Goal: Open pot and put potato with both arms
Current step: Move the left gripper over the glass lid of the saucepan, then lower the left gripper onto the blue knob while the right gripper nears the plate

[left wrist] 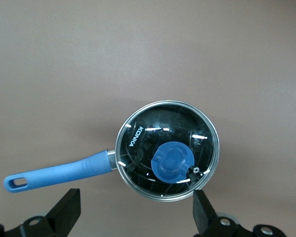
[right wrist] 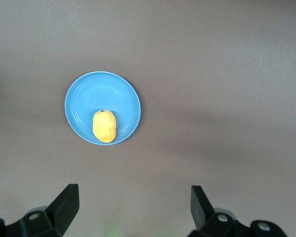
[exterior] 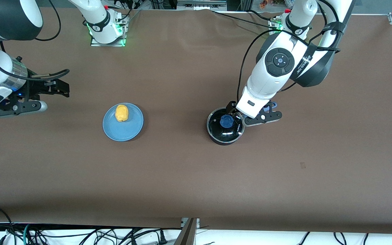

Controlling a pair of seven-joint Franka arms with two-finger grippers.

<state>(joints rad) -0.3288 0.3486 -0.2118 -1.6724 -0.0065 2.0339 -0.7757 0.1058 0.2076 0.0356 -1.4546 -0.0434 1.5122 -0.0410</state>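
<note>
The black pot [exterior: 225, 134] stands on the table with its glass lid [exterior: 216, 126] on and the blue knob [exterior: 226, 120] on top. Its blue handle [exterior: 271, 106] points toward the left arm's end. My left gripper [exterior: 234, 108] hangs open over the pot's rim. In the left wrist view the lid [left wrist: 138, 143], knob [left wrist: 172, 162] and handle [left wrist: 59, 173] lie just ahead of my open left gripper [left wrist: 135, 215]. The yellow potato [exterior: 121, 113] lies on a light-blue plate [exterior: 124, 131]. My right gripper [exterior: 58, 89] waits open and empty, toward the right arm's end from the plate.
In the right wrist view the potato [right wrist: 104, 127] sits on the plate [right wrist: 86, 98], well ahead of the open right gripper [right wrist: 133, 207]. Brown table cloth spreads all round. The arm bases [exterior: 107, 30] stand at the table's edge farthest from the front camera.
</note>
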